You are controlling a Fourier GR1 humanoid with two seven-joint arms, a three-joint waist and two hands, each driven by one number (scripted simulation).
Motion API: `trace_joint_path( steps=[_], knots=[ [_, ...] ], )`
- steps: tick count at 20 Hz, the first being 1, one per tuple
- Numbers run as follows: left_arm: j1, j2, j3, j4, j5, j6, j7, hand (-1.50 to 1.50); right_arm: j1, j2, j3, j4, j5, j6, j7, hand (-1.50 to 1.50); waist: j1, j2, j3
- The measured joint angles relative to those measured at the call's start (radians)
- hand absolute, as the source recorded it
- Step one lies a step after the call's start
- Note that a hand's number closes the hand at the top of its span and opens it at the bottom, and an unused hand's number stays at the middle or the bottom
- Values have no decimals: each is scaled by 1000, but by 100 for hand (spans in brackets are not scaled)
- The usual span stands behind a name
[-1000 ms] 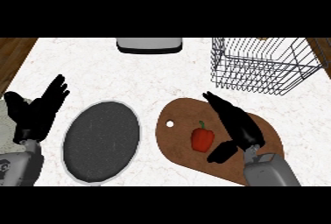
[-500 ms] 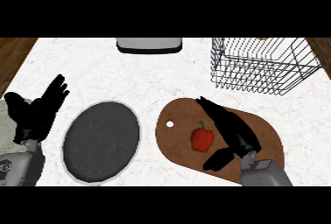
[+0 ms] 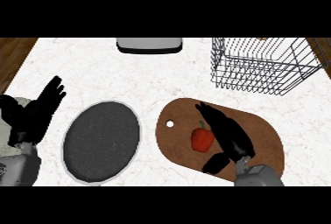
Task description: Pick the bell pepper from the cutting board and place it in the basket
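Note:
A red bell pepper (image 3: 202,139) lies on the brown oval cutting board (image 3: 265,131) at the lower right. My right hand (image 3: 227,133) is open over the board, its straight fingers running along the pepper's right side and its thumb (image 3: 215,163) below the pepper. Whether the fingers touch the pepper I cannot tell. The wire basket (image 3: 264,64) stands at the back right, apart from the board. My left hand (image 3: 35,114) rests open at the left edge, fingers up.
A dark grey oval plate (image 3: 101,141) with a pale rim lies left of the cutting board. A grey and black appliance (image 3: 149,44) sits at the back edge. Wooden floor (image 3: 13,51) shows beyond the counter's left side.
My right hand has slid left across the board and now lies right beside the pepper. The left hand has shifted a little to the left; the pepper and the basket have not moved.

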State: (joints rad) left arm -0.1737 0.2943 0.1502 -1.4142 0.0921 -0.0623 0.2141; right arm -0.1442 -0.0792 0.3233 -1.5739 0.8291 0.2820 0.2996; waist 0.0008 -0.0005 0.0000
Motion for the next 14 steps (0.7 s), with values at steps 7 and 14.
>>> trace_joint_path(
  steps=[7, 14],
  knots=[
    [-24, -24, 1, 17, -23, 11, 5, 0, -48, 2, 26, 87, 72, 7, -31, 150, 0, 0, -1],
    [-59, -12, 27, 43, -23, -8, 18, 0, -39, 17, 52, 131, 134, -18, -76, 150, -2, -5, -4]
  ],
)
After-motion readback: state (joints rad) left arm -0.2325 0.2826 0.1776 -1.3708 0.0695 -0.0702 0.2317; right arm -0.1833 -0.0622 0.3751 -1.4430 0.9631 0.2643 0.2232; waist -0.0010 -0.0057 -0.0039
